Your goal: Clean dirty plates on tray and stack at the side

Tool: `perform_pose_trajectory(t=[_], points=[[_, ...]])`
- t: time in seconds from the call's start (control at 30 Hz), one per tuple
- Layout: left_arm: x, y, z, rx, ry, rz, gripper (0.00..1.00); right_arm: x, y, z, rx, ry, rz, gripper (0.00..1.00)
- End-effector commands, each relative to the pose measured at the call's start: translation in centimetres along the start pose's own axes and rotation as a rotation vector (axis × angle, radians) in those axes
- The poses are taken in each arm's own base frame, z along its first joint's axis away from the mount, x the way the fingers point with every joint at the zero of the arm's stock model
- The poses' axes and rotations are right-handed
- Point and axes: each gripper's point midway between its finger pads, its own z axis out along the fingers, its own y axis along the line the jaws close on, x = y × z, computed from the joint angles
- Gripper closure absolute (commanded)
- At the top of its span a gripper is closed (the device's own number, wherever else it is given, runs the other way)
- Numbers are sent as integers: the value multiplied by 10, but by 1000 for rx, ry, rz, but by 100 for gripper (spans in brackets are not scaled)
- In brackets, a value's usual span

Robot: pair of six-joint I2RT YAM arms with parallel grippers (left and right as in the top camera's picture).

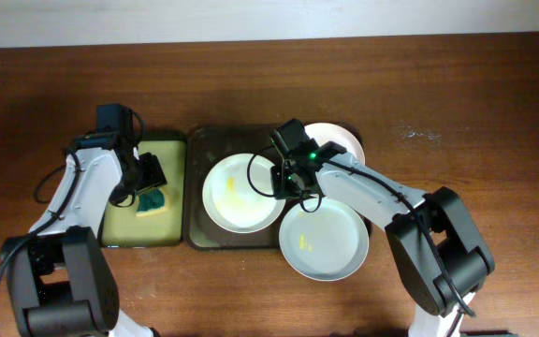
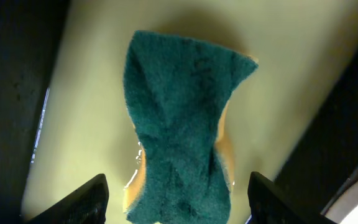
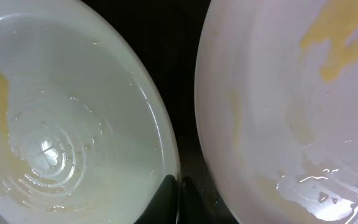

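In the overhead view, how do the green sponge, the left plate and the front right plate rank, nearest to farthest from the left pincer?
1. Green sponge, just below the left pincer, in the small tray.
2. Left plate, on the brown tray.
3. Front right plate, at that tray's near corner.

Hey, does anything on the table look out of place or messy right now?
The round white plate nearest the front juts past the rim of the large dark brown rectangular tray, partly over the wooden table. It and the white plate at the tray's middle show yellow smears.
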Motion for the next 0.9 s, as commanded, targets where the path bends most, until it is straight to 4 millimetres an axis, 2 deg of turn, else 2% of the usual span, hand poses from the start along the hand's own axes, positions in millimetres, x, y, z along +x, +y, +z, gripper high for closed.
perform_pose_trajectory(t=[0.0,0.1,0.23,0.27,0.37,0.43,0.47,0.5,0.53,0.6,0.63,0.7,0.73,0.77,0.8,0.83,0.87], points=[[-2,8,6,-41,-23,6,29,-2,-1,-2,-1,-8,7,95],[8,9,24,-37,-29,5,23,-3,0,-2,-4,-15,7,95],[7,9,26,-35,-35,5,22,-4,-1,-2,-1,-16,7,94],[5,8,26,-32,-45,4,24,-4,-1,-2,-1,-16,7,91],[4,2,26,1,-47,4,43,-4,-1,-2,-1,-16,7,89],[2,-2,26,15,-56,8,52,-4,-1,-2,-1,-17,7,89],[1,-2,26,17,-59,7,52,-4,-1,-2,-1,-17,7,89],[1,-2,26,16,-57,7,42,-4,-1,-2,-1,-17,7,89],[4,-2,28,14,-52,8,35,-4,-1,-2,-1,-17,7,89],[11,0,36,14,-50,8,39,-5,-1,-2,-1,-21,6,89],[12,0,40,15,-56,8,46,-6,-1,-2,3,-27,6,89],[7,-1,39,22,-78,6,73,-7,-1,-2,1,-31,6,89],[5,-2,39,24,-83,6,96,-7,-1,-2,1,-30,6,89],[4,-2,38,25,-87,6,100,-7,-1,-2,1,-30,6,89],[-3,-2,30,23,-109,4,100,-7,-1,-2,1,-30,6,82],[-15,-4,11,36,-153,0,100,-7,-1,-2,1,-30,6,67],[-27,-6,-12,54,-215,-5,100,-6,-1,-2,1,-29,6,60]])
